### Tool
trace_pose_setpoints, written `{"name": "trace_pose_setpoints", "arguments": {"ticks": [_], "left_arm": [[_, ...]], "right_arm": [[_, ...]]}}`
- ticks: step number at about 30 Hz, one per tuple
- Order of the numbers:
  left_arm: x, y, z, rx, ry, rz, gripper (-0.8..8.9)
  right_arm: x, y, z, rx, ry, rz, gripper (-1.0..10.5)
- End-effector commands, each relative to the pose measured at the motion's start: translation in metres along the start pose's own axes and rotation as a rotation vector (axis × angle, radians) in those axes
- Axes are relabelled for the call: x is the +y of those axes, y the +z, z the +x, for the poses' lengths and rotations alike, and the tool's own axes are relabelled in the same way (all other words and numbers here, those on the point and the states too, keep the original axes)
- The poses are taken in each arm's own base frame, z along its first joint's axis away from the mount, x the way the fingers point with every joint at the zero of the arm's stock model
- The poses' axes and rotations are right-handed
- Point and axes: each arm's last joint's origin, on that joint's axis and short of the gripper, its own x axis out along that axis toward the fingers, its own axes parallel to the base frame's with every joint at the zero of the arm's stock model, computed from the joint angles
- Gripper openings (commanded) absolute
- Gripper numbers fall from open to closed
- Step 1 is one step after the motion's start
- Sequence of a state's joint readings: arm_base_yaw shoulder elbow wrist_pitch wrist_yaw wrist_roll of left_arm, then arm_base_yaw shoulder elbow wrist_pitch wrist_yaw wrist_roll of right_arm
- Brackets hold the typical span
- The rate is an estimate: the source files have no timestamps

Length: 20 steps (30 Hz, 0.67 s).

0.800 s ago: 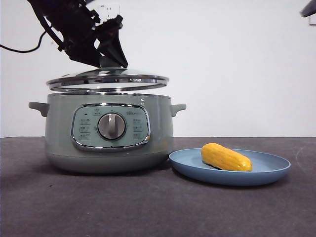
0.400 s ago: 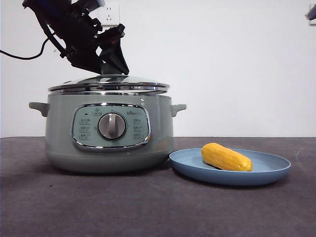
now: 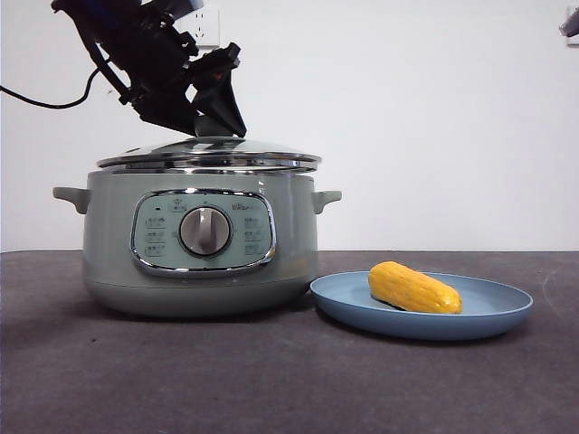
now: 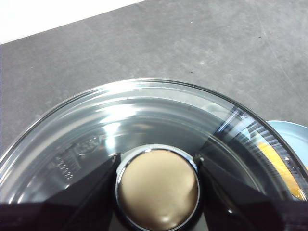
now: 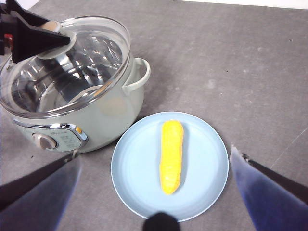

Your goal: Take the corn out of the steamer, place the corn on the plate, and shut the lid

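Observation:
The sage-green steamer (image 3: 199,244) stands at the left of the table. The glass lid (image 3: 208,152) lies on its rim, a little tilted and shifted to the right. My left gripper (image 3: 213,122) is shut on the lid's knob (image 4: 158,188), with a jaw on each side of it. The corn (image 3: 414,287) lies on the light-blue plate (image 3: 488,312) to the right of the steamer. My right gripper (image 5: 154,156) is open and empty, high above the plate (image 5: 139,168) and the corn (image 5: 171,154). The right wrist view also shows the steamer (image 5: 115,106) and the lid (image 5: 72,72).
The right arm shows only as a black tip (image 3: 570,23) at the top right corner of the front view. A wall socket (image 3: 204,27) sits on the white wall behind the left arm. The dark grey table (image 3: 271,380) runs in front of the steamer and the plate.
The left gripper has lowered the lid from just above the steamer onto its rim and shifted it slightly to the right. The corn and the plate have not moved.

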<state>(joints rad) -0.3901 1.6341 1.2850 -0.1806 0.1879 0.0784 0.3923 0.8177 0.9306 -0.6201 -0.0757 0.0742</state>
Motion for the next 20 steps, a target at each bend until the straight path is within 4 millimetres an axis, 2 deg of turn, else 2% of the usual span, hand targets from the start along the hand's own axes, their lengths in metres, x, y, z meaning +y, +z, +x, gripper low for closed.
{"name": "trace_pose_setpoints", "arguments": {"ticks": [1, 8, 16, 20], "left_arm": [[-0.001, 0.006, -0.003, -0.04, 0.026, 0.022, -0.08], [0.001, 0.004, 0.0, -0.02, 0.052, 0.034, -0.08], [0.001, -0.01, 0.02, 0.052, 0.037, 0.024, -0.08], [0.0, -0.014, 0.022, 0.078, 0.037, 0.02, -0.08]], "right_arm": [[0.0, -0.001, 0.001, 0.002, -0.002, -0.005, 6.3], [0.0, -0.001, 0.001, 0.002, 0.002, -0.005, 6.3], [0.0, -0.002, 0.001, 0.003, 0.003, -0.005, 6.3], [0.0, -0.002, 0.001, 0.003, 0.003, -0.005, 6.3]]}}
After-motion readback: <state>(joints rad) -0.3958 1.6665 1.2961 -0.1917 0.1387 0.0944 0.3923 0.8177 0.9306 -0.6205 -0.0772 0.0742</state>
